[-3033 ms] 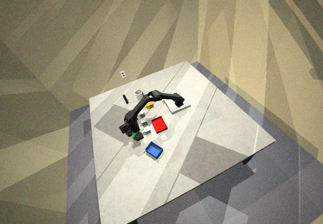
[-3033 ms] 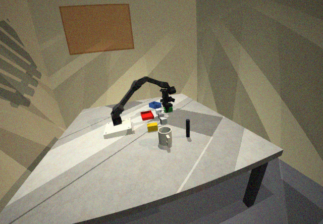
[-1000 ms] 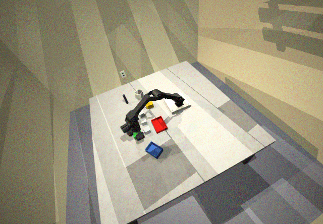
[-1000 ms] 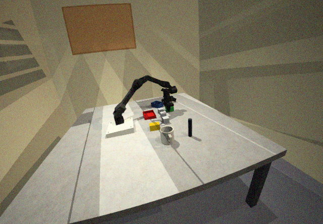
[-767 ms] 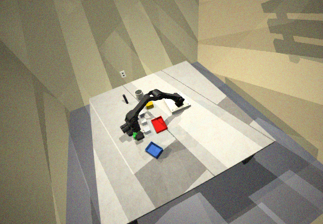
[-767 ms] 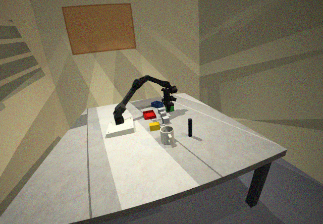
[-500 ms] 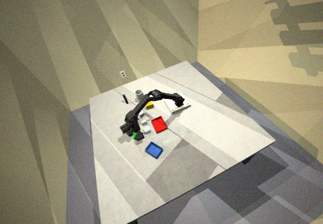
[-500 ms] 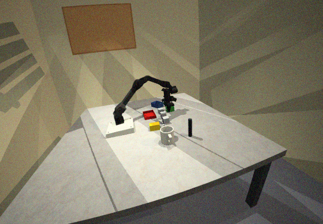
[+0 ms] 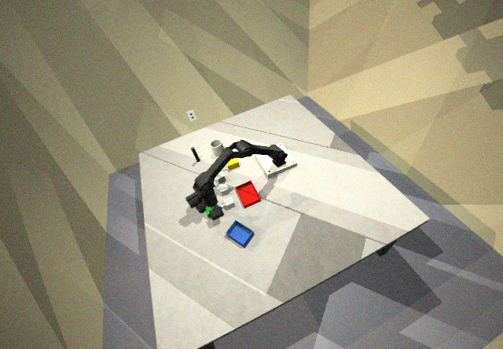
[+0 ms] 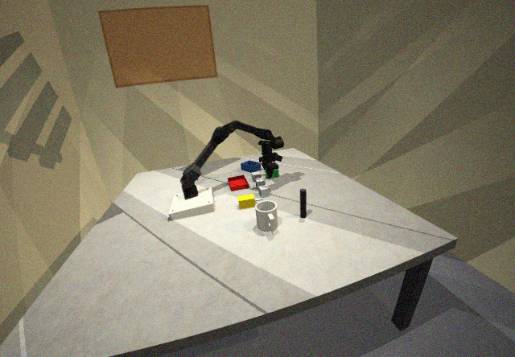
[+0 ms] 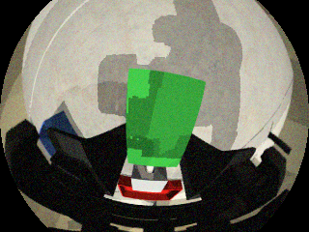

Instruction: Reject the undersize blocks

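Counter [image 9: 345,182] [image 10: 166,295] [image 11: 92,43], taken left to right from the top view.

Toward the left corner, a slim black upright cylinder [image 9: 196,154] [image 10: 302,203] [image 11: 279,143] stands apart from the work; a wide wrist swing could knock it over.

Inboard of the left edge, the black parallel-jaw gripper [image 9: 211,211] [image 10: 271,172] [image 11: 154,127] is clamped on the green block-shaped GO gauge [image 9: 209,210] [image 10: 273,173] [image 11: 161,116]. Probable faults: an off-axis grip would jam the gauge at a hole's rim and make a good block read undersize; too hard a push could shift or tip the block.

Next toward the right edge, the small grey steel blocks [image 9: 229,203] [image 10: 264,191] [image 11: 149,185] sit close together, outside both trays; a low pass could disturb neighbours. Bores not legible.

The blue rectangular tray [image 9: 235,240] [image 10: 250,166] [image 11: 59,125] lies toward the lower edge; rejects dropped there would be misplaced. The red shallow square tray [image 9: 252,203] [image 10: 239,188] [image 11: 125,191], farther from the left edge, holds no visible block.

Gauge condition: flat-faced, bright green, mottled by shadow, no damage discernible. Its probing end cannot be made out.
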Controlling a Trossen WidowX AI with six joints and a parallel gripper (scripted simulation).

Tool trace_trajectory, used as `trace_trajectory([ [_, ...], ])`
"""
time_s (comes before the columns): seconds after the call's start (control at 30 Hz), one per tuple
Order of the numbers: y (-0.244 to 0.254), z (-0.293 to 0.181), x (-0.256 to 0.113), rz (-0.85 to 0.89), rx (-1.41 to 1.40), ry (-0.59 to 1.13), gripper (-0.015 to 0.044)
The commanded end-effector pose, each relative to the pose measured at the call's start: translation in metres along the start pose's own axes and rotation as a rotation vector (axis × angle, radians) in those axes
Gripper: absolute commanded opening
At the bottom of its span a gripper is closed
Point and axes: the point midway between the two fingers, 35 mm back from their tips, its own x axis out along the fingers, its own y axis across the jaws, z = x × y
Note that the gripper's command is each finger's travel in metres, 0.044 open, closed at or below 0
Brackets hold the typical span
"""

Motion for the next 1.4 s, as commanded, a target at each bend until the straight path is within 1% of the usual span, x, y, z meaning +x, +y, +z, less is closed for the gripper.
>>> trace_trajectory([
  [0.0, 0.000, 0.003, -0.002, -0.001, -0.002, -0.011, 0.0000],
  [1.37, -0.001, 0.019, -0.003, -0.001, -0.002, -0.019, 0.0000],
])
